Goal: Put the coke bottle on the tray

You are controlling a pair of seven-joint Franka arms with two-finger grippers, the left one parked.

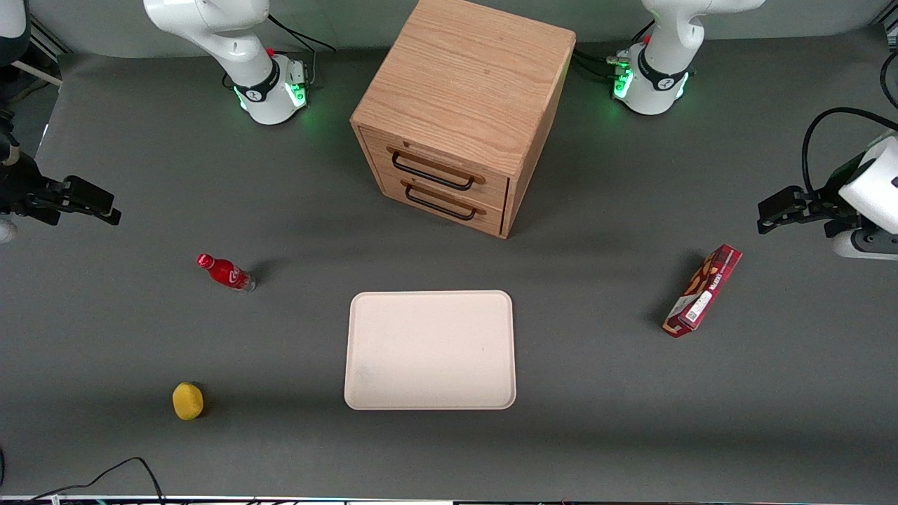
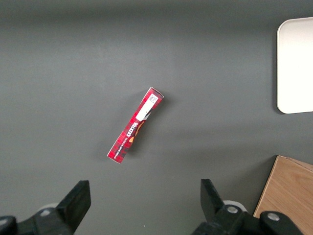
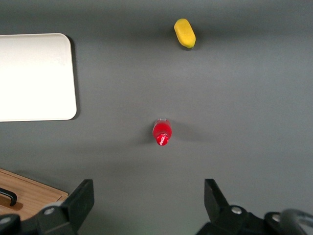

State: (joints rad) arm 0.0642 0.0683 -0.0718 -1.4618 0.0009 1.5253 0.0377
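The coke bottle (image 1: 226,273) is small and red with a red cap. It stands on the grey table toward the working arm's end, apart from the tray. It also shows in the right wrist view (image 3: 162,132), seen from above. The tray (image 1: 430,349) is flat and cream with rounded corners, lies nearer to the front camera than the cabinet, and holds nothing; it also shows in the right wrist view (image 3: 34,76). My right gripper (image 1: 105,207) hangs well above the table at the working arm's end, farther from the front camera than the bottle. It is open and empty (image 3: 149,193).
A wooden two-drawer cabinet (image 1: 463,119) stands at the middle of the table, both drawers shut. A yellow round lump (image 1: 188,400) lies nearer to the front camera than the bottle. A long red snack box (image 1: 703,290) lies toward the parked arm's end.
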